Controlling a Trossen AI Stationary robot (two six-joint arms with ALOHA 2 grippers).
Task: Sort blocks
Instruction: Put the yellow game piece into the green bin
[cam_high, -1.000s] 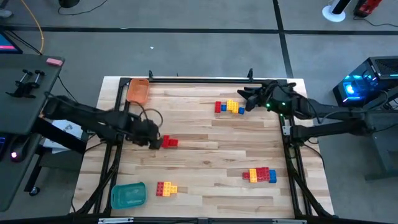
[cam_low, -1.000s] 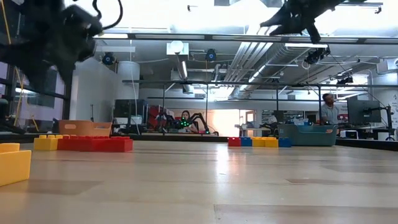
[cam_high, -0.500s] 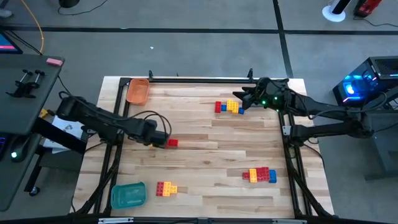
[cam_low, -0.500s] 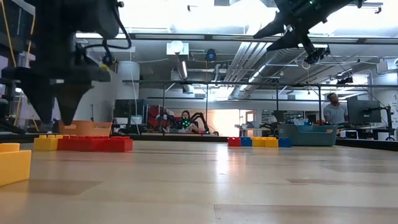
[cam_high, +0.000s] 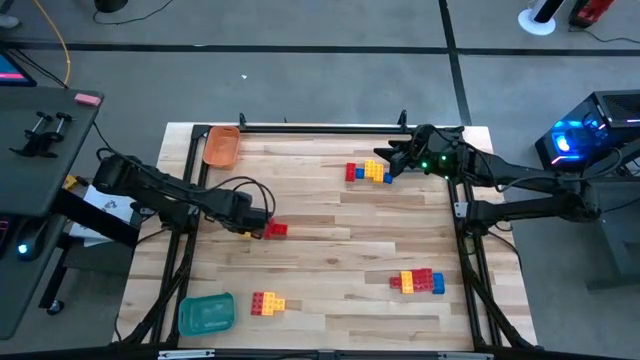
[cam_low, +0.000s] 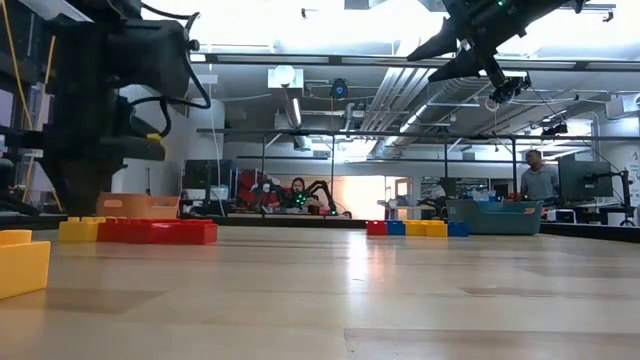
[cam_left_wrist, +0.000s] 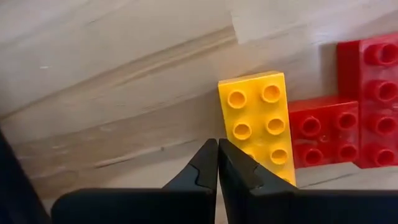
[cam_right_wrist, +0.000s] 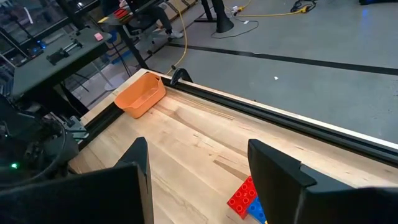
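the table (cam_high: 330, 250) is pale wood in planks, with visible grain and a smooth, faintly shiny finish that mirrors light in the low view. the blocks (cam_left_wrist: 258, 124) are hard plastic, glossy and smooth, with round studs that catch small highlights, in yellow, red and blue. the orange tray (cam_right_wrist: 140, 96) looks like smooth plastic with a soft sheen; the teal tray (cam_high: 206, 314) looks like plastic too. the left gripper (cam_left_wrist: 217, 163) has matt dark fingers (cam_left_wrist: 200, 174). the rail (cam_right_wrist: 280, 121) along the table edge looks like black metal, matt.
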